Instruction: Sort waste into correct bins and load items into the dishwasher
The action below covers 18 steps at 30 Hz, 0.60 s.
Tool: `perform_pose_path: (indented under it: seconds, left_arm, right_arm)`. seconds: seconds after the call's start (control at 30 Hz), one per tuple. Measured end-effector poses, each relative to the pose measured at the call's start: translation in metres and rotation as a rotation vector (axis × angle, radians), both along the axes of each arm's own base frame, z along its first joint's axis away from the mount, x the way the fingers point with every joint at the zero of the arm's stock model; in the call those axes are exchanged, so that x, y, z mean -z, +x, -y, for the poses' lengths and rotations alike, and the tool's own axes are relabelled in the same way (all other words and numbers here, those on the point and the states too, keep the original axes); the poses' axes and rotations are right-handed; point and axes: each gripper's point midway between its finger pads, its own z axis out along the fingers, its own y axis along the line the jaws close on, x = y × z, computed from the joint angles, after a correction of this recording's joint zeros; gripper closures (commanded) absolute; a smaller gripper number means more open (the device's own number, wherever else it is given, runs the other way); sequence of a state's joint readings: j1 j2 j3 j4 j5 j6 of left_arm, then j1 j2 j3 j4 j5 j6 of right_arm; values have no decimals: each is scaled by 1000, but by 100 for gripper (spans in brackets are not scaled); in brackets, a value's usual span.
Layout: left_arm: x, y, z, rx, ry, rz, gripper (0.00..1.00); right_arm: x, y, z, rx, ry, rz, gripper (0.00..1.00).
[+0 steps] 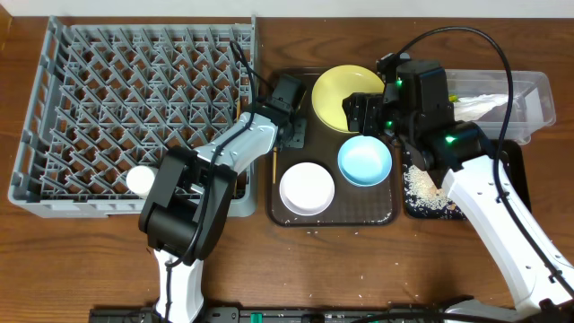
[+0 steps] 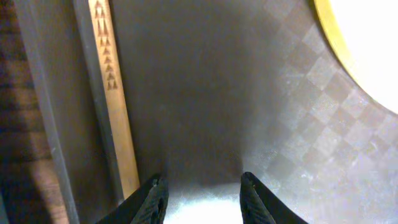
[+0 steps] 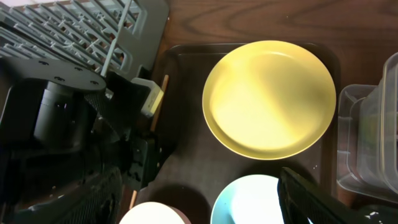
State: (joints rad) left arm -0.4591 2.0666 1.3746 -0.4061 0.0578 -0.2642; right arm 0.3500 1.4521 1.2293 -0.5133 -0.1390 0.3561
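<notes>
Wooden table (image 1: 90, 260). Waste looks sorted: crumpled white paper (image 1: 482, 105) in clear tub (image 1: 534, 90), rice crumbs (image 1: 421, 187) in black tray (image 1: 516, 157). We see small white cup (image 1: 139, 179) at near edge of dish rack (image 1: 134, 99). Yellow plate (image 1: 336, 94), light blue bowl (image 1: 365, 161), white bowl (image 1: 307, 188) and chopstick (image 2: 115, 106) sit on brown tray (image 1: 377, 215). Left gripper (image 2: 203, 180): jaws apart, empty, low over tray, chopstick just beside. Right gripper (image 3: 199, 186): spread wide, empty, above tray. We judge loading barely begun.

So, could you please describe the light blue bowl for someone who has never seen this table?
Right of the big grey dish rack lies a dark brown tray holding three round dishes. The light blue bowl sits at its near-right corner, beside the white bowl and nearer than the yellow plate; it is the only blue one.
</notes>
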Motion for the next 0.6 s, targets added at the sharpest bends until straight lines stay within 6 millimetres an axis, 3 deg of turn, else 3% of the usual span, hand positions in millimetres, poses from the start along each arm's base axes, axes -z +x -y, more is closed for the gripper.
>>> perform_pose_path:
  seconds: [0.27,0.6]
  left_arm:
    - [-17,-3,-5,43,41,6,60]
    - [-16,-3,-17,66,119,15,60]
  right_arm:
    - [0,0,-1,-2,3,1,22]
    - [-6,5,-2,3,18,27,22]
